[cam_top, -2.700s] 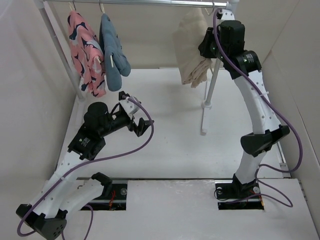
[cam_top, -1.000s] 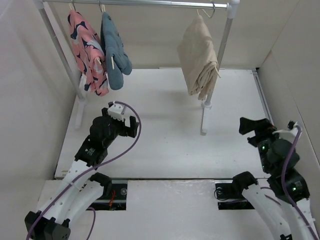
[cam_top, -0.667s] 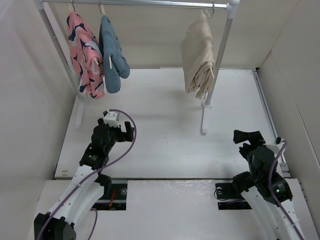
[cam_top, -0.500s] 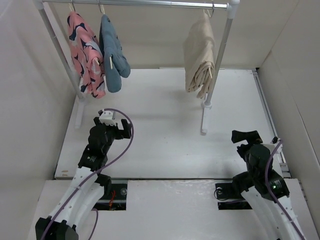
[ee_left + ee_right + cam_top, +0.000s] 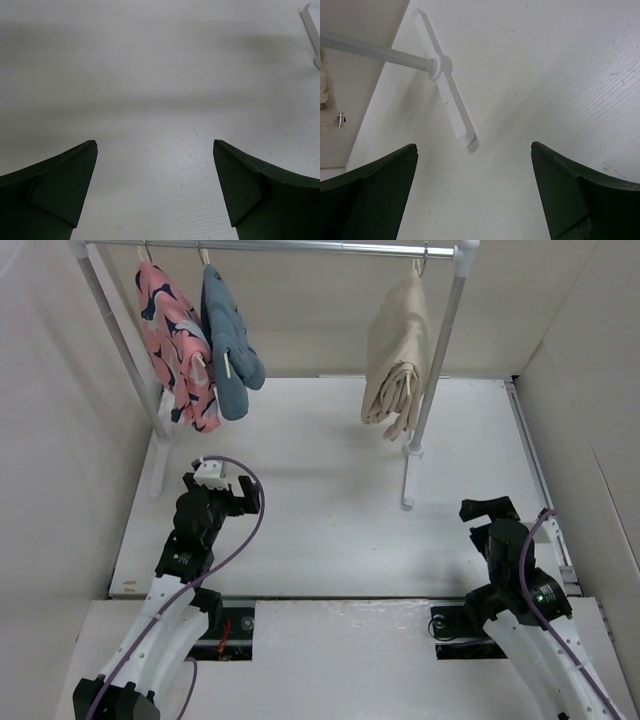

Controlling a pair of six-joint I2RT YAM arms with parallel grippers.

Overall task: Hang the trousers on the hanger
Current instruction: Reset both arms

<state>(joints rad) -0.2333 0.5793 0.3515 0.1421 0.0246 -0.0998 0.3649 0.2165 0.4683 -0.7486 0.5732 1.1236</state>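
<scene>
We see one large beige cotton trousers (image 5: 397,345), wrinkled and folded double over one thin pale hanger (image 5: 416,265), at the far right of the white rail (image 5: 300,246). One pink patterned garment (image 5: 178,345) and one blue-grey garment (image 5: 230,340) hang far left. Left gripper (image 5: 155,145) and right gripper (image 5: 474,147) both have their fingers spread wide, holding nothing

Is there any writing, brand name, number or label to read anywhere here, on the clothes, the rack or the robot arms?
No text can be read in any view.
Pink garment: only a dark and white pattern, no letters.
Trousers, blue-grey garment, rack: no label or print shows.
Left arm, right arm: no legible marking; any small print would be too small to tell.
</scene>
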